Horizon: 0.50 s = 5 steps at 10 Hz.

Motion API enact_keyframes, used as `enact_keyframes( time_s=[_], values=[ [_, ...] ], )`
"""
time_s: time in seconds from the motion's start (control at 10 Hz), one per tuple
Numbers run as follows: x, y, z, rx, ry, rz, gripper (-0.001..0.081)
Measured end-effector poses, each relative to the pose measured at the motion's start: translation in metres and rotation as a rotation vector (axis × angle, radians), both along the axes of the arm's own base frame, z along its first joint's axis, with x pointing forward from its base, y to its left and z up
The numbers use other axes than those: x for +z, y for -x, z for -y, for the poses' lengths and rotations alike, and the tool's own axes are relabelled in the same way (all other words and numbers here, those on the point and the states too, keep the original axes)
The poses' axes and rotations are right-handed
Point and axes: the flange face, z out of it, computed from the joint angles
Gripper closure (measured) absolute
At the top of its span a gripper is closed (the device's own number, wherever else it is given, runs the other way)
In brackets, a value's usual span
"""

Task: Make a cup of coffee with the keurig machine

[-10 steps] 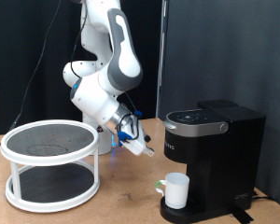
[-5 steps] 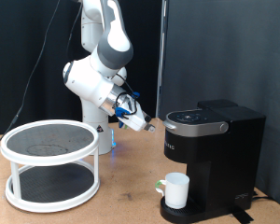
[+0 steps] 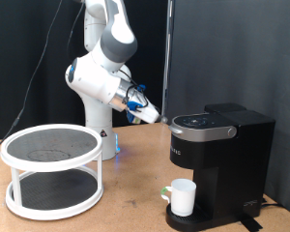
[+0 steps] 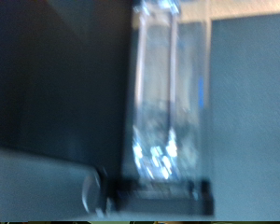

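One white cup (image 3: 183, 196) sits on the keurig machine (image 3: 220, 164) drip tray, while the gripper (image 3: 151, 117) hovers just above-left of its lid; finger opening impossible to tell.

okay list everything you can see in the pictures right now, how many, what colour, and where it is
keurig machine: one, black with a silver-trimmed top panel, on the table at the exterior view's right, lid down.
cup: one, white, standing on the machine's drip tray under the spout.
two-tier round rack: one, white frame with dark mesh shelves, on the table at the exterior view's left.
table: one, light wood, across the exterior view's bottom.
backdrop: one, black curtain behind everything.
robot arm: one, white, rising behind the rack.
gripper: one, with blue parts, in the air just left of the machine's top; whether the jaws are open cannot be told. The wrist view is too blurred to name anything.
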Motion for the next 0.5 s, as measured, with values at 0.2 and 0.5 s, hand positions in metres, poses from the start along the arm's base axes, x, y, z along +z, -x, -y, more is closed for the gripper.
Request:
enact_keyframes(
  time_s=[0.2,0.5],
  values=[
    [0.026,0.005,0.000,0.004,-0.025,0.027,0.0072],
    [0.067,0.012,0.009,-0.041,-0.044,0.061,0.0072]
  ],
)
